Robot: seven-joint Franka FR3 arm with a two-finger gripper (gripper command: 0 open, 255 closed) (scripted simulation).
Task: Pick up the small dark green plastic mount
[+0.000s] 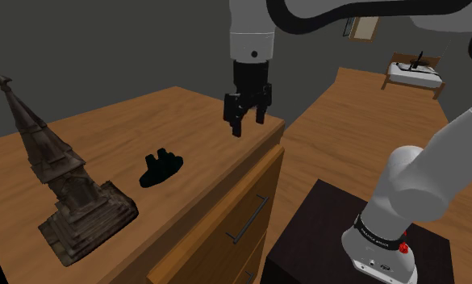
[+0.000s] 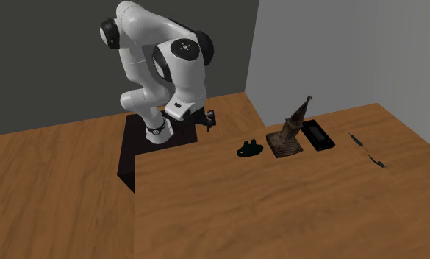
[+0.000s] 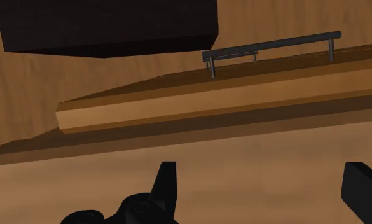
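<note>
The small dark mount lies on the wooden dresser top, towards the shoulder view's left of my gripper. The gripper hangs open a little above the top, near its front corner, holding nothing. In the second exterior view the mount appears dark green, with the gripper a short way off on that view's left. In the wrist view the fingers stand wide apart over bare wood, and a dark lumpy shape, part of the gripper itself, sits beside one of them.
A brown tower model stands beyond the mount. Past it lie a flat black box and a thin dark tool. The drawer's metal handle is just below the front edge. The dark stand is beside the dresser.
</note>
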